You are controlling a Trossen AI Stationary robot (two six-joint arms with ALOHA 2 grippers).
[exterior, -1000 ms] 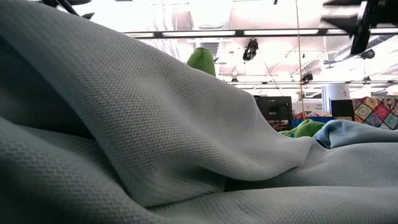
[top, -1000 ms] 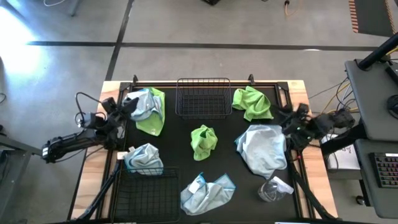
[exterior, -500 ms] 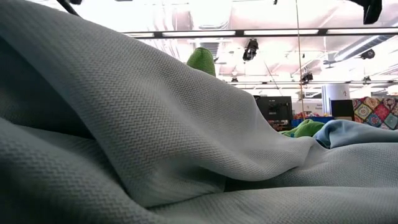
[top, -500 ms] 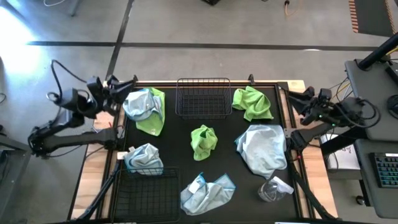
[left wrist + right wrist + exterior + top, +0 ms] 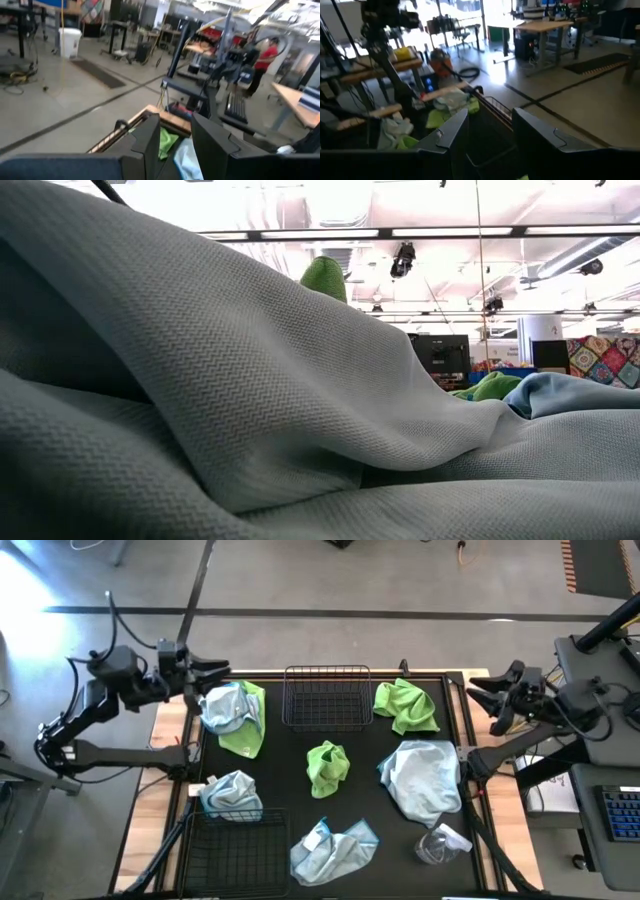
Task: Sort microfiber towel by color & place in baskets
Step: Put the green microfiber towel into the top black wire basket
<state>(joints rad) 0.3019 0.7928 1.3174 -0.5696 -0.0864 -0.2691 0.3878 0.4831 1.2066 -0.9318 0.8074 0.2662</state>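
We see soft, light towels strewn across the worktop [image 5: 365, 810], both baskets [image 5: 327, 697] empty. Left end effector [image 5: 213, 667] and right end effector [image 5: 482, 698] hover open, holding nothing; we'd pinch the green towel [image 5: 328, 766] at its raised fold.

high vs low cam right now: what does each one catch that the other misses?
High only: both baskets, the clear wrapper, the left gripper and right gripper, both open at the table's far corners, holding nothing. Low only: the ceiling lights and room behind the table. Both: a pale blue towel, which fills the low view, and green towels past it.
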